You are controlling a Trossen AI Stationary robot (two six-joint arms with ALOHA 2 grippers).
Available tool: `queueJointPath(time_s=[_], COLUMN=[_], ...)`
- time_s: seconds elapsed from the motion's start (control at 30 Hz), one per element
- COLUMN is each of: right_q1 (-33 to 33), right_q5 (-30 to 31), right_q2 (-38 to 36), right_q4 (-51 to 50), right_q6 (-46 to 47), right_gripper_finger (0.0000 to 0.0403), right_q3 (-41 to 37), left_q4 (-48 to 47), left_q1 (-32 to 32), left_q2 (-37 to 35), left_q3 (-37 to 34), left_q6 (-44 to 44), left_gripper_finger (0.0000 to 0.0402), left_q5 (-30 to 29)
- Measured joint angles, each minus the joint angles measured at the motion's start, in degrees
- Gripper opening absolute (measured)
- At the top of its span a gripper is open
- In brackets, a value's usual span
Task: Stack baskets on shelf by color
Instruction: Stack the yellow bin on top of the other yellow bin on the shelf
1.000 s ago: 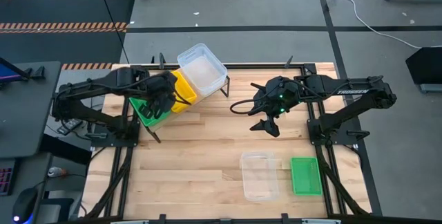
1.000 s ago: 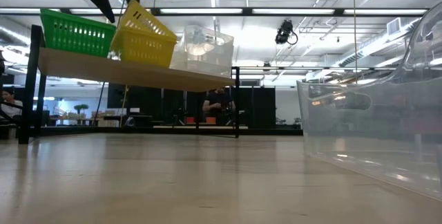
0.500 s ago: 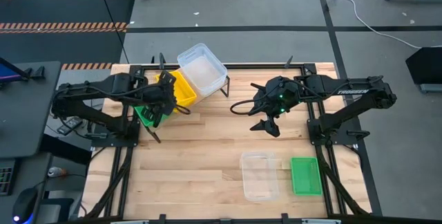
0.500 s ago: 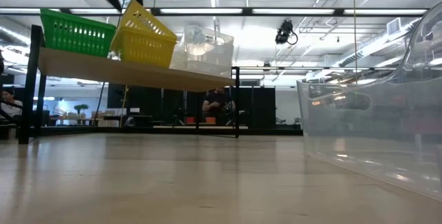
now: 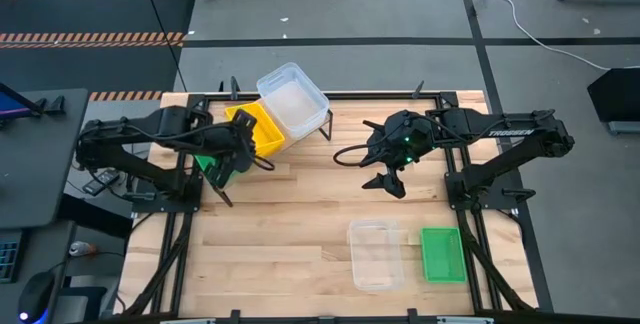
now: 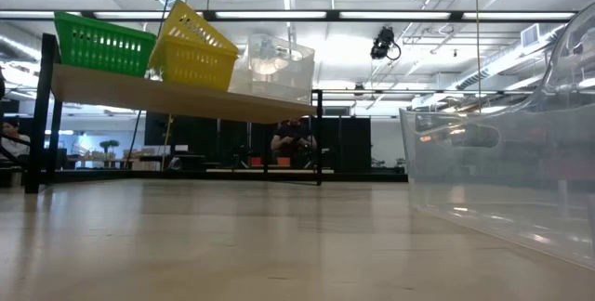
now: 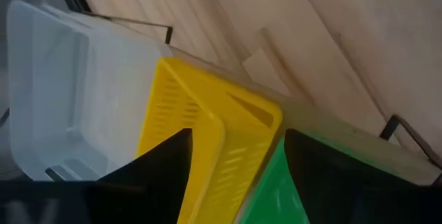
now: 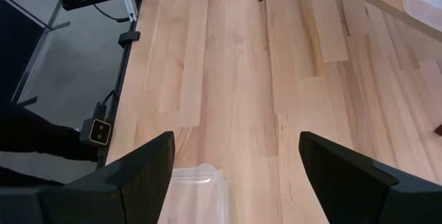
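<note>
On the slanted shelf (image 6: 167, 97) at the far left stand a green basket (image 6: 100, 43), a yellow basket (image 6: 191, 48) and a clear basket (image 6: 274, 67) in a row. A second yellow basket sits tilted inside the yellow one, its left end raised. My left gripper (image 5: 238, 154) hangs open just above the yellow baskets (image 7: 207, 134) and the green basket (image 7: 276, 193), touching neither. My right gripper (image 5: 385, 179) hangs open over the middle of the table. A clear basket (image 5: 375, 254) and a green basket (image 5: 441, 254) lie on the table at the near right.
The shelf's thin black legs (image 5: 326, 124) stand on the slatted tabletop (image 5: 290, 224). In the low view the table's clear basket (image 6: 502, 171) fills the right side. People (image 6: 290, 143) are far off in the room beyond the table.
My left gripper has risen from beside the upper yellow basket's raised end and drawn back toward the table's near edge. The upper yellow basket has stayed tilted on the shelf.
</note>
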Motion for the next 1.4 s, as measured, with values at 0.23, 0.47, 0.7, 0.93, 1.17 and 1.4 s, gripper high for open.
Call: queueJointPath(time_s=[0.23,0.47,0.7,0.93,1.17,1.4], right_q1=[0.00,0.27,0.50,0.50,0.50,0.50], right_q5=[0.48,0.61,0.63,0.62,0.61,0.61], right_q2=[0.01,0.01,0.01,0.01,0.01,0.01], right_q4=[0.02,-0.68,-1.79,-1.75,-1.72,-1.68], right_q6=[0.00,0.57,0.58,0.48,0.49,0.82], right_gripper_finger=[0.0314,0.0314,0.0314,0.0314,0.0314,0.0314], right_q3=[0.00,0.00,0.00,0.00,0.00,0.00], left_q4=[-0.79,-1.03,-2.72,-3.15,-3.02,-3.04], left_q1=[2.91,4.10,4.06,4.04,4.04,4.03], left_q2=[2.18,3.48,3.39,3.39,3.39,3.39], left_q3=[-0.04,-0.07,-0.07,-0.07,-0.07,-0.07], left_q6=[-0.03,1.32,3.30,2.49,1.50,1.43], left_gripper_finger=[0.0205,0.0167,0.0108,0.0037,0.0031,0.0094], left_q5=[-0.01,0.17,0.17,0.24,1.14,1.38])
